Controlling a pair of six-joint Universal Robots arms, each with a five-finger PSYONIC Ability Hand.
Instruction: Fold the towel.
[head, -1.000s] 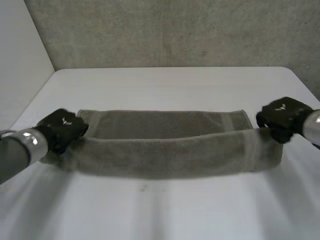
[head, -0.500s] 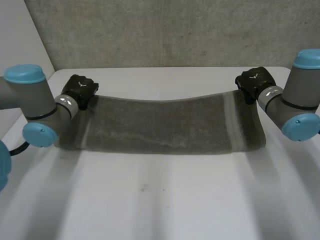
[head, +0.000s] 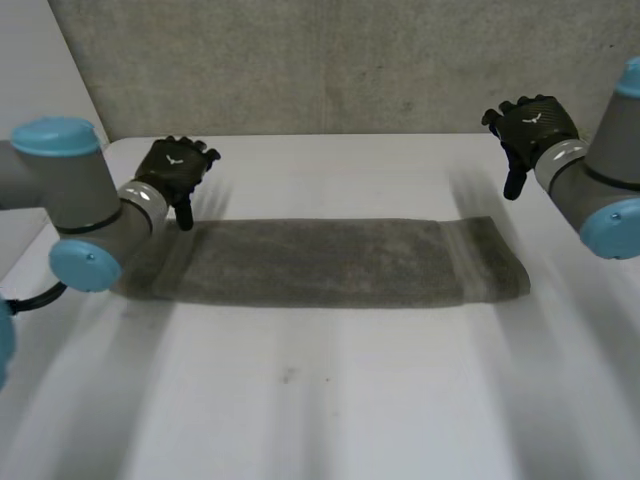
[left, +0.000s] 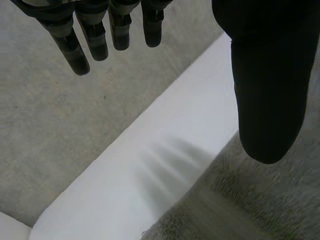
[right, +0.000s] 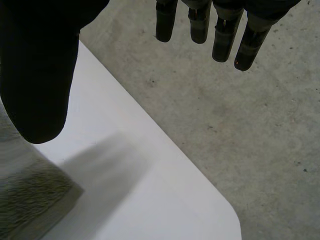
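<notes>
**Long axis ran 9 to 3 o'clock**

On the white desk the towel lay as a long folded strip. The left robot hand, fingers spread and empty, hovered nearer, at its 9 o'clock end. The right robot hand, likewise spread, hung apart toward 1 o'clock.

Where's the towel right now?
In the head view the towel lies flat in a long strip across the table, the open left hand by its far left corner, the open right hand beyond its right end.
</notes>
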